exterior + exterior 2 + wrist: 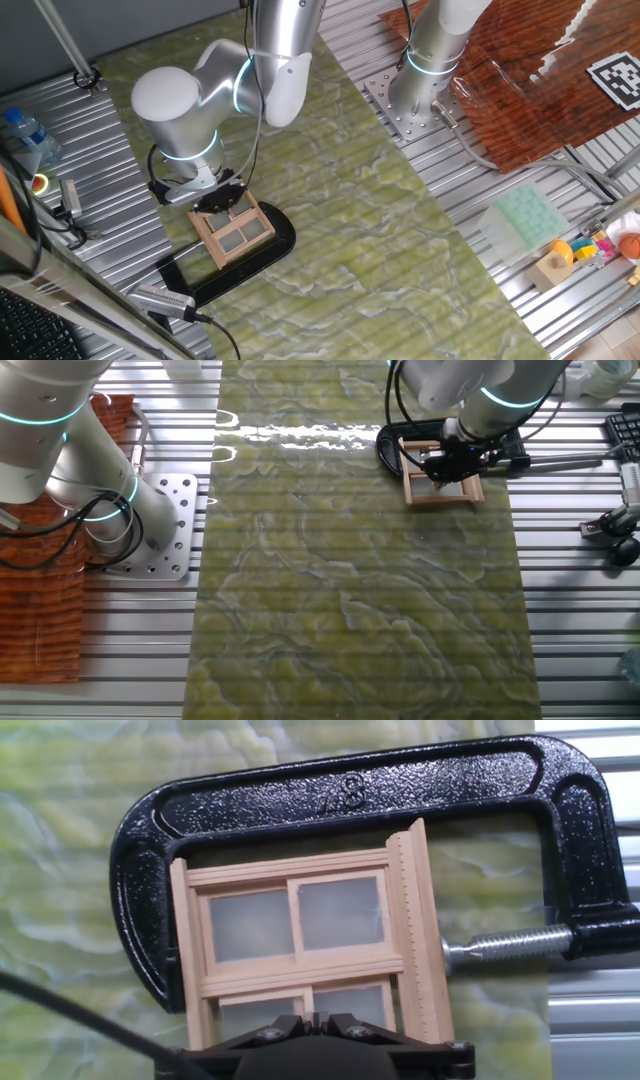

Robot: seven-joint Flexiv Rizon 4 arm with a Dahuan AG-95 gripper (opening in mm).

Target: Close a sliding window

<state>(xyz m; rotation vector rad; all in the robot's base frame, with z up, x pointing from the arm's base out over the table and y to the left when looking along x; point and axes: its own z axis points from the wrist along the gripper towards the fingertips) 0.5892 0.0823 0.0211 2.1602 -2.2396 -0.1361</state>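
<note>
A worktop (120,130) of ribbed grey metal slats carries a green marbled mat (400,250) down its middle. A reddish wood-grain sheet (530,90) with a black-and-white marker tag (617,78) lies at one end. A pale green pad (525,220) and small coloured toys (590,250) sit near an edge, a plastic bottle (25,135) at another. Light glares off the mat in the other fixed view

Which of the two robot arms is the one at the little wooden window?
The arm with its hand directly over the sliding window. The other arm stands bolted beyond the green mat, away from it.
</note>
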